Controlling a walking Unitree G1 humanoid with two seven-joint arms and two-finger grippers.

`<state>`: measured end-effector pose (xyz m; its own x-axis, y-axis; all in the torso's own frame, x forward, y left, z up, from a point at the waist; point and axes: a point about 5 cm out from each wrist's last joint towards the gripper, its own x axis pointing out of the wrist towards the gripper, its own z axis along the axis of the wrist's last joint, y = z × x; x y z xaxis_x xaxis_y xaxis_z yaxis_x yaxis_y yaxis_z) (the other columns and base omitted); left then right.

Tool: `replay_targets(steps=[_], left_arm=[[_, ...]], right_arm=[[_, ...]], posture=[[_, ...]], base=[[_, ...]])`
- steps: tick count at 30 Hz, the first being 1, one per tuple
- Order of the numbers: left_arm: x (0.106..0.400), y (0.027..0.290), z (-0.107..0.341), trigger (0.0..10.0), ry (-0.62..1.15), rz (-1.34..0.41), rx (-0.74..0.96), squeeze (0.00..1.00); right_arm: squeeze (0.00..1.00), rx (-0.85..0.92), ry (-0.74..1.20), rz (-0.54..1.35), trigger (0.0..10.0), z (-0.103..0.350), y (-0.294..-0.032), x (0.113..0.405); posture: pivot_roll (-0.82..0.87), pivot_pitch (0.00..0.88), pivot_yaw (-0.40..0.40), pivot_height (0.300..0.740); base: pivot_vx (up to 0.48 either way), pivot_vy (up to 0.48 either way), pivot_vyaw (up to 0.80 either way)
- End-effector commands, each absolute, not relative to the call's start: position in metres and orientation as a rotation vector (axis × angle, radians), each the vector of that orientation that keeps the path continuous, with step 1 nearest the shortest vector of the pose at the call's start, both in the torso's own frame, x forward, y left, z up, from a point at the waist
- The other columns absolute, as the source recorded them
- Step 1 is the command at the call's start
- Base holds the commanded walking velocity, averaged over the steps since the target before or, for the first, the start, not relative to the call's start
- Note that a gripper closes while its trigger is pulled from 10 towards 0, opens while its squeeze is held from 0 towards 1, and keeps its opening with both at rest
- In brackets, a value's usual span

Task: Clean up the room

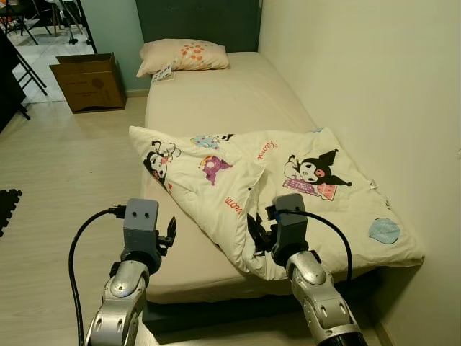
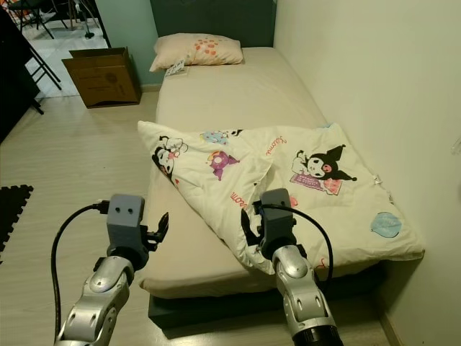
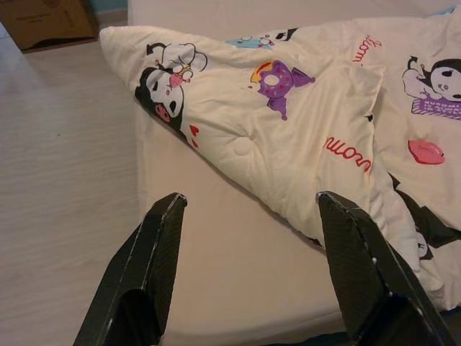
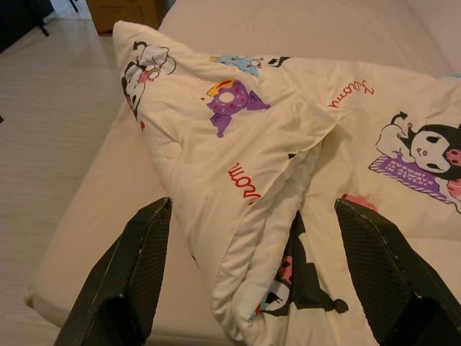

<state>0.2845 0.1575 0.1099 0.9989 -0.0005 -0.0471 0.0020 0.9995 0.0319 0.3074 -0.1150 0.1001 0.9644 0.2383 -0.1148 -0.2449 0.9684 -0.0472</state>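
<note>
The cartoon-print quilt [image 1: 274, 194] lay half-folded across the foot of the bed [image 1: 216, 101]; both the left gripper [image 1: 170, 234] and right gripper [image 1: 253, 234] hovered spread and empty; next, seemingly, pinching the folded corner to straighten it.

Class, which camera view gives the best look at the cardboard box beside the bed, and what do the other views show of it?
The right eye view shows the cardboard box whole on the floor beside the bed. The left eye view shows it too; both wrist views catch just a corner.
</note>
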Motion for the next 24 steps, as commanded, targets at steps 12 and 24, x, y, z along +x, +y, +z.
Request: replay_targets(steps=[12, 24], left_arm=[[0.2808, 0.1619, 0.1076, 10.0, 0.053, 0.013, 0.039, 0.00], [0.2833, 0.1586, 0.1079, 10.0, 0.066, 0.020, 0.057, 0.00]], right_arm=[[0.00, -0.050, 0.131, 0.257, 10.0, 0.0941, -0.1112, 0.3047], [0.00, -0.036, 0.131, 0.258, 10.0, 0.0944, -0.1109, 0.3050]], posture=[[-0.08, 0.137, 0.017, 0.740], [-0.08, 0.137, 0.022, 0.740]], base=[[0.000, 0.200, 0.00], [0.000, 0.000, 0.00]])
